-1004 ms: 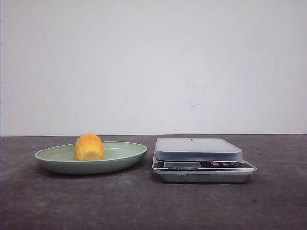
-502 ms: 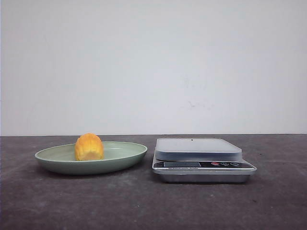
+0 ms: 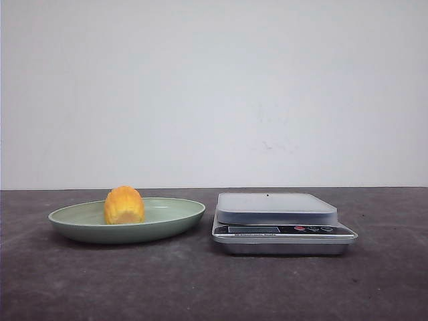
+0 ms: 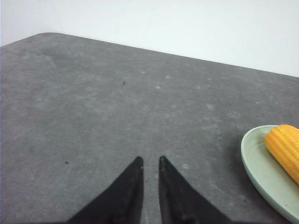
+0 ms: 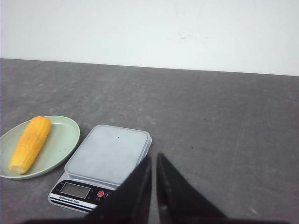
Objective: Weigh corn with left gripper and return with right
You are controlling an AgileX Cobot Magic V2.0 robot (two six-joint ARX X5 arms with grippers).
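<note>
The corn is a yellow-orange cob piece lying in a pale green plate on the left of the table. A silver kitchen scale stands just right of the plate, its platform bare. Neither gripper shows in the front view. In the left wrist view my left gripper hangs over bare table, jaws nearly together and empty, with the corn and the plate off to one side. In the right wrist view my right gripper is shut and empty, beside the scale; the corn lies beyond it.
The table is dark grey, with a white wall behind. The plate and the scale sit close together with a narrow gap between them. The scale's display and buttons face the front.
</note>
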